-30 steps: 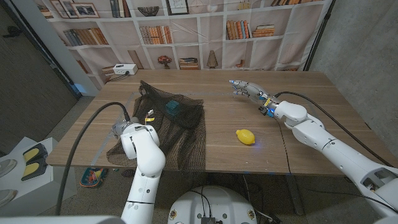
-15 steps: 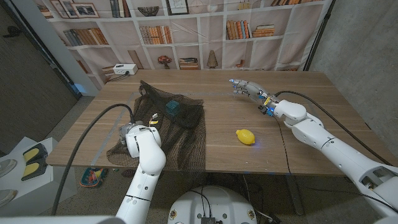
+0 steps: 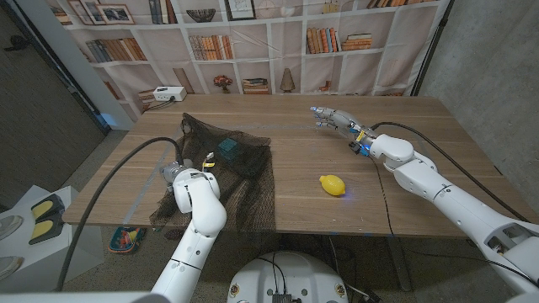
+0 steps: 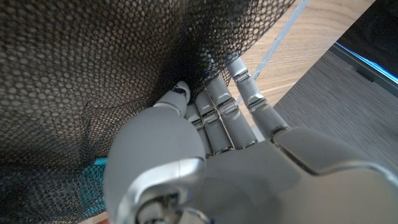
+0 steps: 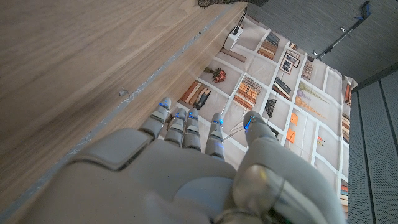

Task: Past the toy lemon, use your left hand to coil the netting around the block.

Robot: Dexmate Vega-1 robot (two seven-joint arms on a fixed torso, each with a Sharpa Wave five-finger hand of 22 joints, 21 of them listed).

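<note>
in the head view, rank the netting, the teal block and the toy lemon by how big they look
1. netting, by far the largest, spread over the table's left part
2. and 3. toy lemon and teal block look about alike; the block sits under the netting, so ranking is unsure

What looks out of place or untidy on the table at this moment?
The black netting lies bunched, and its near edge hangs over the table's front edge. The teal block sits under the mesh. The left hand has its fingers in the mesh. The toy lemon lies apart, undisturbed.
</note>
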